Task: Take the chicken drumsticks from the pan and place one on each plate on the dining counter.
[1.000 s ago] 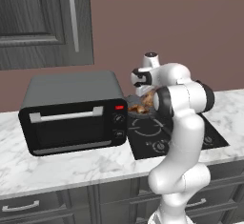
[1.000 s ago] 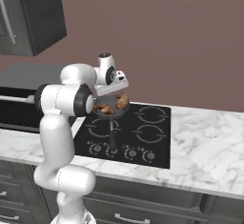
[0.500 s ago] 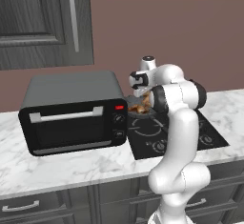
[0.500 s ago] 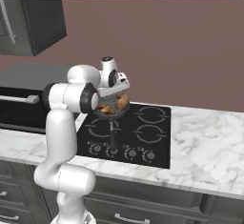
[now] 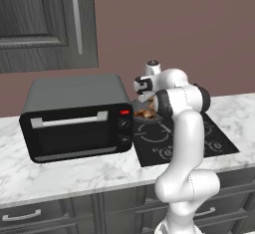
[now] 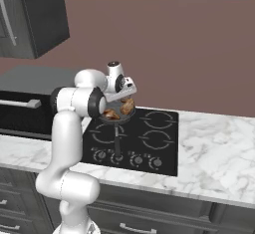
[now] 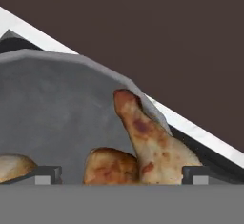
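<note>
Here's the pan (image 6: 115, 116), a small dark grey frying pan sitting on the rear left burner of the black cooktop (image 6: 149, 143), its long thin handle running toward the front edge and the row of knobs. Inside it, golden-brown chicken drumsticks (image 6: 119, 110): from the right base camera two lumpy pieces lie close together, one toward the back, one toward the left. The hand camera brings us right in: a long tapered drumstick (image 7: 150, 142) leans against the pan's far wall, bony end up near the rim; a rounder piece (image 7: 112, 167) sits just beside it, touching; and a third bit of browned meat (image 7: 14, 166) peeks in at the left edge.

The gripper (image 7: 121, 174) hangs directly over the pan, fingertips (image 7: 47, 173) spread wide, one on each side of the two right-hand pieces, nothing clasped between them. From the left base camera the hand (image 5: 145, 86) sits just above the pan rim, arm curled over the cooktop.

Left of the cooktop on the marble counter (image 5: 69, 171) stands a black toaster oven (image 5: 77, 116), door closed, a red light and two dials on its right panel. No writing on it is readable; the knob markings are too small to tell.
</note>
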### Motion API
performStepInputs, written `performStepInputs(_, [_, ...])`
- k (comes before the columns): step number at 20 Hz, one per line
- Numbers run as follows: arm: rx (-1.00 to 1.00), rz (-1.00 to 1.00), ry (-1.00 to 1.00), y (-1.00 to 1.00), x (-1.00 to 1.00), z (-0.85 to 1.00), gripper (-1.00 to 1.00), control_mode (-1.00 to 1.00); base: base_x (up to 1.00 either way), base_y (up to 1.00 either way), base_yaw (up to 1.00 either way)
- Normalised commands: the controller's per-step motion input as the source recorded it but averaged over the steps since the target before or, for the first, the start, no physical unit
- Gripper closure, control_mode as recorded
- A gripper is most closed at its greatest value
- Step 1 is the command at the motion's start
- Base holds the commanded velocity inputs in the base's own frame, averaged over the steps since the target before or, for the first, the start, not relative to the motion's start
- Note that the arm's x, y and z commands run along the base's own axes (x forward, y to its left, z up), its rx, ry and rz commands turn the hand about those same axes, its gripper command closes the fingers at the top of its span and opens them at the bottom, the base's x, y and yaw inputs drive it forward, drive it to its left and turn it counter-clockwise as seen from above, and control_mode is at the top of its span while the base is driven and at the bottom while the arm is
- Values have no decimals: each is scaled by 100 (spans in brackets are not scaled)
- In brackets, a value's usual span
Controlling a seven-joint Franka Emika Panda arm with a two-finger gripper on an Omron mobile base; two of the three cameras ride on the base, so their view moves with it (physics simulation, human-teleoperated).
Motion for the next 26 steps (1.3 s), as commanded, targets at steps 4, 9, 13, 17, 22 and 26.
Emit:
performStepInputs(4, [0,0,-3,0,34,-15,-100,-100,0,0,0])
performStepInputs(9, [0,0,-6,0,31,-14,-100,-100,0,0,0])
performStepInputs(13, [0,0,-3,0,24,-16,-100,-100,0,0,0])
performStepInputs(17, [0,0,0,0,20,-17,-100,-100,0,0,0])
performStepInputs(22, [0,0,0,-2,2,-11,-100,-100,0,0,0])
performStepInputs(26, [0,0,0,-5,0,-10,-100,-100,0,0,0])
